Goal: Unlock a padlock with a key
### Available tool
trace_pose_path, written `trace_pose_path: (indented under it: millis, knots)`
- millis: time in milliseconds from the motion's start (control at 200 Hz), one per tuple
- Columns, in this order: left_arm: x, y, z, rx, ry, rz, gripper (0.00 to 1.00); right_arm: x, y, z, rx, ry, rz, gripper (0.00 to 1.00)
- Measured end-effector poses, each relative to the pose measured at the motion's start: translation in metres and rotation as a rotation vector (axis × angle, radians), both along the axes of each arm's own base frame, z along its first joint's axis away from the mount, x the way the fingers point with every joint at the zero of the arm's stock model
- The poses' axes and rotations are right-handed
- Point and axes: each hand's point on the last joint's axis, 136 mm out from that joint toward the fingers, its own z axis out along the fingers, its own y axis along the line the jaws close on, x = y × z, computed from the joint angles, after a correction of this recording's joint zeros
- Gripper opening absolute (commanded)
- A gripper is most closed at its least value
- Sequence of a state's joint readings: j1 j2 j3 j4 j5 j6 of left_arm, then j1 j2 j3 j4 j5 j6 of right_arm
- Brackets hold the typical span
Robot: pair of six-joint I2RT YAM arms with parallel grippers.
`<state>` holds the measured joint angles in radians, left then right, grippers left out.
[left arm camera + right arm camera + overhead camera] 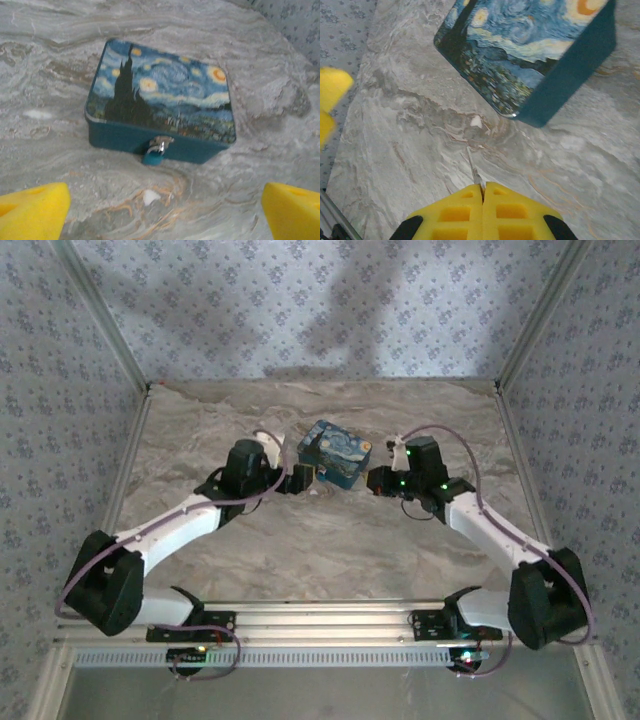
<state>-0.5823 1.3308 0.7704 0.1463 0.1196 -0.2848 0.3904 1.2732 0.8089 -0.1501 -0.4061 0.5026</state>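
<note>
Beyond the spread left claw [161, 215], the padlock [155, 151] hangs on the box [160, 90].

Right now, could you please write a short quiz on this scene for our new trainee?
1. Fill in: the left claw has its jaws ____.
2. Which claw grips the key? A) left claw B) right claw
3. True or false: the padlock hangs on the front wall of the box.
Key: 1 open; 2 B; 3 true.
</note>
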Motion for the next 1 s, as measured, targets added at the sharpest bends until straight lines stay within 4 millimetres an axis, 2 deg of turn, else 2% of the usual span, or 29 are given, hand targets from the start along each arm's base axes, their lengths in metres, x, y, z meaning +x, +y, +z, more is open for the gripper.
trace_pose_path:
  millis: [60, 145, 290, 475, 630, 849, 1004]
  knots:
    - [-0.004, 0.003, -0.009, 0.013, 0.005, -0.004, 0.98, 0.006, 0.007, -0.001, 0.007, 0.007, 0.012, 0.0]
    - [-0.005, 0.003, -0.012, 0.02, 0.011, -0.008, 0.98, 0.015, 0.016, -0.002, 0.019, 0.015, 0.026, 0.0]
    - [-0.004, -0.007, -0.018, 0.01, 0.041, -0.044, 0.98, 0.032, 0.027, -0.008, 0.031, 0.036, 0.042, 0.0]
    - [-0.002, -0.016, -0.053, 0.009, 0.138, -0.074, 0.96, 0.056, 0.036, -0.017, 0.036, 0.061, 0.049, 0.0]
    - [0.004, -0.018, -0.07, -0.016, 0.19, -0.091, 0.95, 0.083, 0.042, -0.018, 0.053, 0.061, 0.049, 0.0]
    - [0.022, -0.026, -0.078, -0.068, 0.212, -0.108, 0.92, 0.111, 0.049, -0.029, 0.062, 0.074, 0.047, 0.0]
    - [0.028, -0.034, -0.079, -0.088, 0.213, -0.136, 0.86, 0.126, 0.051, -0.038, 0.064, 0.085, 0.045, 0.0]
